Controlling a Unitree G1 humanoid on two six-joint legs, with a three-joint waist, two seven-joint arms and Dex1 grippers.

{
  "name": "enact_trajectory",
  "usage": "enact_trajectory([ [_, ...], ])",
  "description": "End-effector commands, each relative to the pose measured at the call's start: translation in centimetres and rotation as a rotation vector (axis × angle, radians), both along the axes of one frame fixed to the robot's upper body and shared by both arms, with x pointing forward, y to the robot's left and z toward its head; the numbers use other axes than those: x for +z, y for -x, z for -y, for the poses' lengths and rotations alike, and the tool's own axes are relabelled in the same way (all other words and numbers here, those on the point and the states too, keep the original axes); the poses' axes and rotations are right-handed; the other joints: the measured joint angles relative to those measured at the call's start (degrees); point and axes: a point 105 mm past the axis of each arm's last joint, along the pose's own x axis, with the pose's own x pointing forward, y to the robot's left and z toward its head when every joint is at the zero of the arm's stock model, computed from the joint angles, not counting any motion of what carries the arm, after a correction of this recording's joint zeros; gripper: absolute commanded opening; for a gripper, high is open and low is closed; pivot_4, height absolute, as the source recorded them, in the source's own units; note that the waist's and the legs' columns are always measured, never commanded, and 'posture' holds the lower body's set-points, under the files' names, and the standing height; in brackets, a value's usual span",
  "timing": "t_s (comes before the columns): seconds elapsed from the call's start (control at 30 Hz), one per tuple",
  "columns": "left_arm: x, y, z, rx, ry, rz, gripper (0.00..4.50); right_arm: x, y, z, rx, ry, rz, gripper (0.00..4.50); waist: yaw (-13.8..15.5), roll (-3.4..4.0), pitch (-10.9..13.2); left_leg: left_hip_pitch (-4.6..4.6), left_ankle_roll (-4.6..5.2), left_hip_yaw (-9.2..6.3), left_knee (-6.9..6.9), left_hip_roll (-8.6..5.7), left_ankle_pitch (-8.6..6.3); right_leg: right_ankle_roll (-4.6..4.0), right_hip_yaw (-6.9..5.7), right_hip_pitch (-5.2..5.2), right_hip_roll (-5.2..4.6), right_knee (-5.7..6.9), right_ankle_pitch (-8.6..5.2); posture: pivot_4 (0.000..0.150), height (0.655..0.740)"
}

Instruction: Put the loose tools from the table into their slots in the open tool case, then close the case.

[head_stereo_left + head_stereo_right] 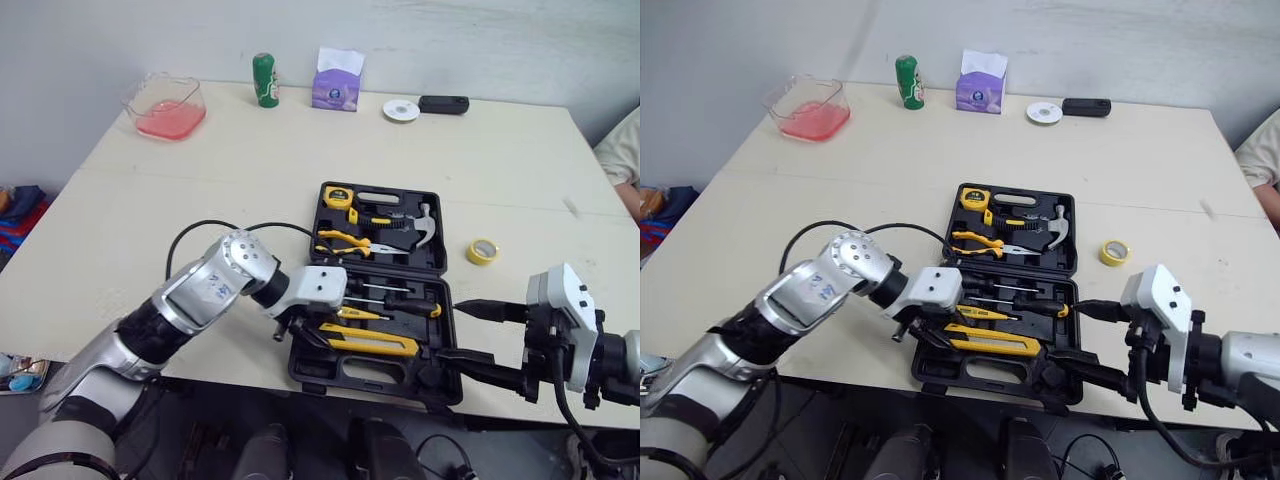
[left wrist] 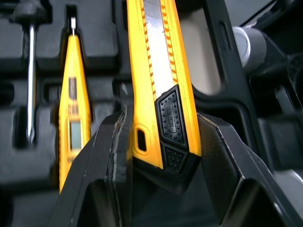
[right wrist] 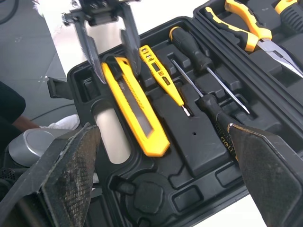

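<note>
Your left gripper (image 1: 303, 334) is pinching the butt end of the yellow utility knife (image 1: 372, 343), and the left wrist view is showing one black finger (image 2: 109, 156) pressing against each long side of the handle. The knife is lying in the front half of the open tool case (image 1: 308, 376), in the long recess just behind the carrying-handle cutout. Its long axis is running roughly parallel with the case's front edge, away from the left fingers toward the robot's right. Whether it is sitting fully down in the recess you cannot tell from here. Just behind it, the yellow tester pen (image 1: 357, 313) and the screwdrivers (image 1: 400, 298) are resting in slots of their own. Your right gripper (image 1: 455, 333) is hovering at the case's front right corner with its fingers spread wide and gripping nothing, pointing back across the tray toward the knife's far end. Since the left fingers are closing across the knife's width, letting go probably means opening sideways and lifting clear rather than sliding along the blade body. The one piece that looks loose is the yellow tape roll (image 1: 483, 251), lying flat on the table (image 1: 200, 200) just right of the case's lid half. It is sitting farther from the robot than the right fingertips and well apart from the left gripper, so the right arm is the nearer one for it.
</note>
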Motion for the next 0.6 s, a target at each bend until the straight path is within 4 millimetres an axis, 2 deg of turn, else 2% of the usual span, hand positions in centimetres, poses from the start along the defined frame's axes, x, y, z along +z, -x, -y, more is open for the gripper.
enact_trajectory([
  [0.03,-0.1,-0.3,0.6,-0.007,-0.012,0.022,1.56,0.7,0.4,-0.2,-0.002,-0.001,0.041,4.50,-0.01,0.00,0.00,0.00,0.00,0.00,0.00,0.00,0.00,0.00,0.00,0.00,0.00,0.00,0.00,0.150,0.7400],
  [0.23,-0.4,-0.1,0.9,-0.018,-0.018,-0.004,1.56,0.5,0.3,0.0,-0.018,0.001,0.041,4.50,-0.04,0.00,0.00,0.04,-0.01,0.00,0.02,0.00,0.01,0.00,0.01,0.01,0.00,0.03,0.00,0.150,0.7400],
  [0.3,-0.2,0.2,1.1,-0.011,0.005,-0.036,2.59,0.4,0.3,0.1,-0.025,0.004,0.040,4.50,0.00,0.00,0.00,0.04,-0.01,-0.01,0.02,0.00,0.01,0.00,0.01,0.02,-0.01,0.03,0.00,0.150,0.7400],
  [0.33,-0.1,0.3,1.1,-0.008,0.012,-0.048,2.89,0.4,0.4,0.2,-0.026,0.005,0.040,4.50,0.00,0.00,0.00,0.04,-0.01,-0.01,0.02,0.00,0.00,0.00,0.01,0.02,-0.01,0.02,0.00,0.150,0.7400],
  [0.43,0.6,-0.8,1.0,0.040,0.031,0.017,4.33,0.5,0.5,0.3,-0.024,0.011,0.037,4.50,-0.02,0.00,0.00,0.03,-0.01,-0.01,0.02,0.00,0.00,0.00,0.01,0.01,-0.01,0.01,0.00,0.150,0.7400],
  [0.5,1.7,-0.6,0.8,0.032,0.086,0.001,4.42,0.6,0.5,0.4,-0.026,0.014,0.037,4.50,-0.04,0.00,0.00,0.04,-0.01,-0.02,0.03,0.00,0.00,0.00,0.00,0.03,-0.01,0.02,0.00,0.150,0.7400],
  [0.6,3.4,0.2,1.1,-0.041,0.279,0.002,4.42,0.6,0.6,0.4,-0.025,0.014,0.037,4.50,-0.16,0.01,-0.01,0.04,-0.01,-0.03,0.03,0.02,0.01,0.00,0.00,0.02,-0.01,0.03,0.00,0.150,0.7400],
])
